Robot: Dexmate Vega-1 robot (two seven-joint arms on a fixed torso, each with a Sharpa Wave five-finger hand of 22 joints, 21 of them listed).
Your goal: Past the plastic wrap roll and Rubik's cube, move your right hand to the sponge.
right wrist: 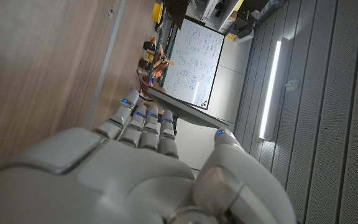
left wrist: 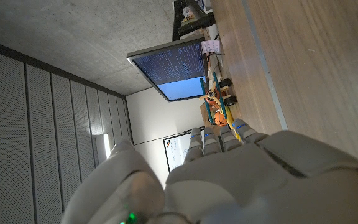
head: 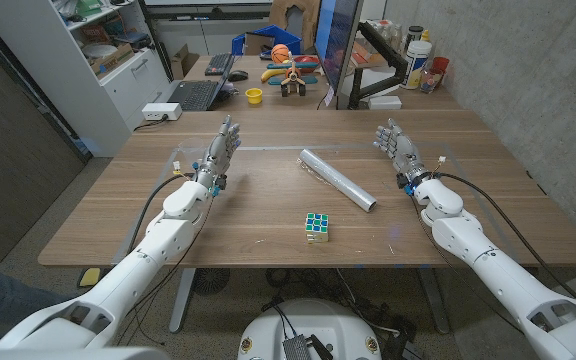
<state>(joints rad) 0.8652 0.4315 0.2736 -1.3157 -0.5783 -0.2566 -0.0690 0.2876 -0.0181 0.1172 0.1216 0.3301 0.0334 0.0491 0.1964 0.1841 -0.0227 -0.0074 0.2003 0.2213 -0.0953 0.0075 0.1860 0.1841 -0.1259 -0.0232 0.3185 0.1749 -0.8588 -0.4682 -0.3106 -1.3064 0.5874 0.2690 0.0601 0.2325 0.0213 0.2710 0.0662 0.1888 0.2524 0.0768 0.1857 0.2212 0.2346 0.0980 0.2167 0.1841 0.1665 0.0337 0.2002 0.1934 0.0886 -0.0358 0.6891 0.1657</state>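
The plastic wrap roll [head: 338, 179] lies slantwise near the middle of the bench [head: 268, 240], with the Rubik's cube [head: 316, 227] near it, closer to the robot. The right robot hand [head: 396, 148] stands at the roll's right, fingers straight and holding nothing. The left robot hand [head: 220, 150] stands likewise empty, well apart on the left.

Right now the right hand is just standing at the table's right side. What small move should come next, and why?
I see no sponge on the table, only the plastic wrap roll and Rubik's cube. The right hand stands open, holding nothing, right of the roll. I would probably hold it there and check for the sponge before reaching, since there is no visible target.
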